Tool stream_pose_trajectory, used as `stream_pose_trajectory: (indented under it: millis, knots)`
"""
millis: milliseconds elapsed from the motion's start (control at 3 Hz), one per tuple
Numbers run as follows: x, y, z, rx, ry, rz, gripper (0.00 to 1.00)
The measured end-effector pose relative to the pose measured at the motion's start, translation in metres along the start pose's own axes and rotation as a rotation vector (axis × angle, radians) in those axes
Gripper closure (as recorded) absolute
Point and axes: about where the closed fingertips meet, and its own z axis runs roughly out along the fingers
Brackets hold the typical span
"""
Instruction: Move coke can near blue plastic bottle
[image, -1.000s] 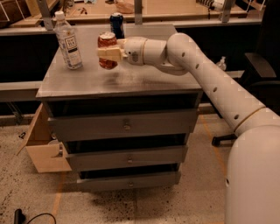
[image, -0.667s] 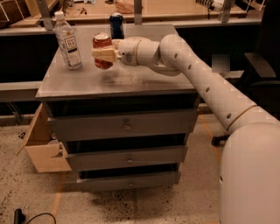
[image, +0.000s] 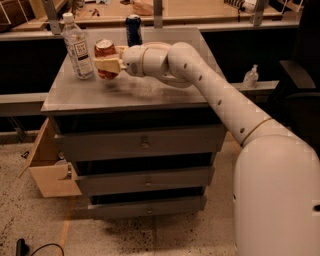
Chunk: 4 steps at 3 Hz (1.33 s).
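Reaching in from the lower right, the robot's bulky white body (image: 277, 195) sits well to the right of and below the end effector (image: 102, 65), and its long white arm (image: 215, 90) runs up and to the left to carry that end effector over the grey desk (image: 150, 92). The desk top lies directly beneath the end effector, with three grey drawers (image: 145, 145) stacked below it. An open wooden box (image: 50, 170) stands on the floor far below and to the left of the end effector, against the desk's left side. The blue plastic bottle (image: 79, 50), clear with a white cap and a white label, stands upright just to the left of the end effector, close to it but with a slim gap between. A dark blue can (image: 133, 30) stands upright behind the end effector and a little to its right, near the desk's back edge. The coke can (image: 104, 49) sits upright inside the end effector, whose tan fingers (image: 109, 65) are opening around the can's middle, leaving the silver top and the red upper band showing above them. Whether the can's base touches the desk cannot be told. A small pale bottle (image: 251, 76) stands well apart to the right, beyond the arm.
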Motion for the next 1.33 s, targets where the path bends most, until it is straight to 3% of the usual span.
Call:
stream_pose_trajectory:
  millis: [333, 667, 1000, 1333]
  knots:
    - [0.004, 0.005, 0.023, -0.038, -0.002, -0.037, 0.04]
    - [0.009, 0.009, 0.030, -0.060, 0.010, -0.044, 0.00]
    - [0.013, 0.008, 0.022, -0.042, 0.032, -0.044, 0.00]
    - [0.010, -0.003, -0.011, 0.009, 0.065, -0.059, 0.00]
